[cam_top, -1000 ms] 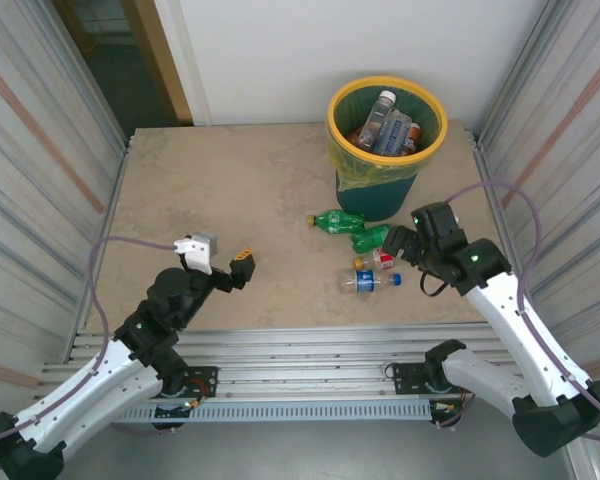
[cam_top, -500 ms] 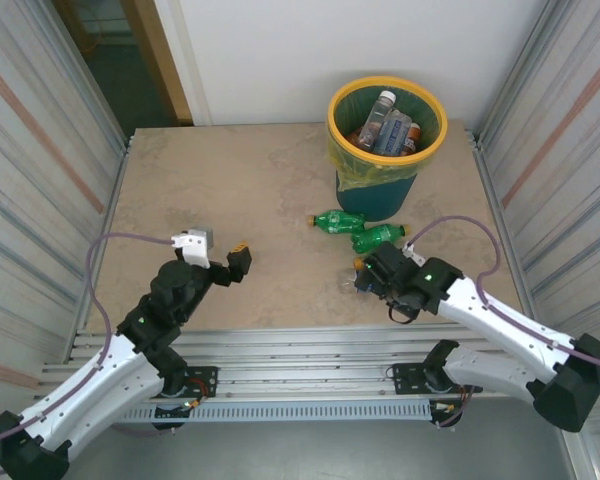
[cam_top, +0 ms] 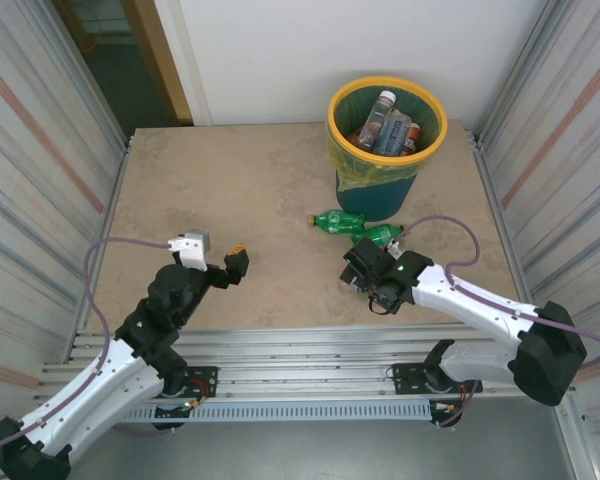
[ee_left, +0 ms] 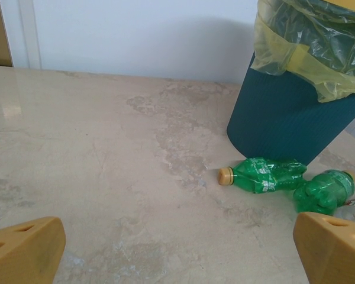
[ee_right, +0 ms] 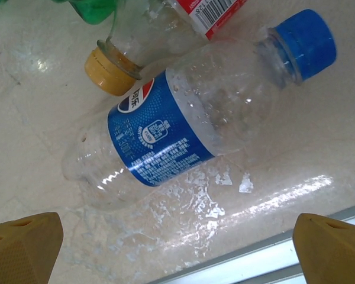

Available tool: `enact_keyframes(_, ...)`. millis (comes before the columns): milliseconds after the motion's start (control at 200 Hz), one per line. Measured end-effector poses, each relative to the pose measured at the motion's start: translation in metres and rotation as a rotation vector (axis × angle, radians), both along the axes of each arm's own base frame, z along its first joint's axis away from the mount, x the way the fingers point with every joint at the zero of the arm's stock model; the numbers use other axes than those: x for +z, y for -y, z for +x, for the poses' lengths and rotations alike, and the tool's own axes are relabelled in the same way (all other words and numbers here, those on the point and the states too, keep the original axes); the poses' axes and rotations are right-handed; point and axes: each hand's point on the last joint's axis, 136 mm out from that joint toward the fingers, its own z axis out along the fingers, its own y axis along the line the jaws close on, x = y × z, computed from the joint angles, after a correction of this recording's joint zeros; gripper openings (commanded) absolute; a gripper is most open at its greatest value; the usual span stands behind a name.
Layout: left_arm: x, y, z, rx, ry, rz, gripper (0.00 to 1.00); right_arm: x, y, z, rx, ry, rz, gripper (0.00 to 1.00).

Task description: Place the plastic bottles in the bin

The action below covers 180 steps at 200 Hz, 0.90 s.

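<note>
The right tool (ee_right: 177,248), spread wide and empty, hovers over the clear blue-capped bottle (ee_right: 183,130) lying on the table (ee_right: 35,89) beside a yellow-capped bottle (ee_right: 130,47), apart from the bin (cam_top: 380,200); closing off-centre could squirt that round bottle away, while the left tool (ee_left: 177,248) hangs released.

The left arm (cam_top: 95,392) and right arm (cam_top: 475,302) have white link shells and black joints. A lilac cable (cam_top: 130,241) loops off each. At the wrist views' bottom corners, the wedge-shaped fingertips (ee_left: 23,248) are orange-yellow.
</note>
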Motion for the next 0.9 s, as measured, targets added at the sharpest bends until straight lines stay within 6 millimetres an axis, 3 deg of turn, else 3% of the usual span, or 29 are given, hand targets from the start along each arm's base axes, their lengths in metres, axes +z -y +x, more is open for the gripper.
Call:
enact_keyframes(466, 0.0, 0.001, 0.0, -0.005, -0.005, -0.009, 0.99, -0.016, -0.009, 0.029, -0.058, 0.02, 0.037, 0.98)
enact_keyframes(902, -0.012, 0.001, 0.002, 0.0, -0.035, -0.004, 0.99, -0.038, 0.012, 0.032, -0.121, -0.009, 0.011, 0.98)
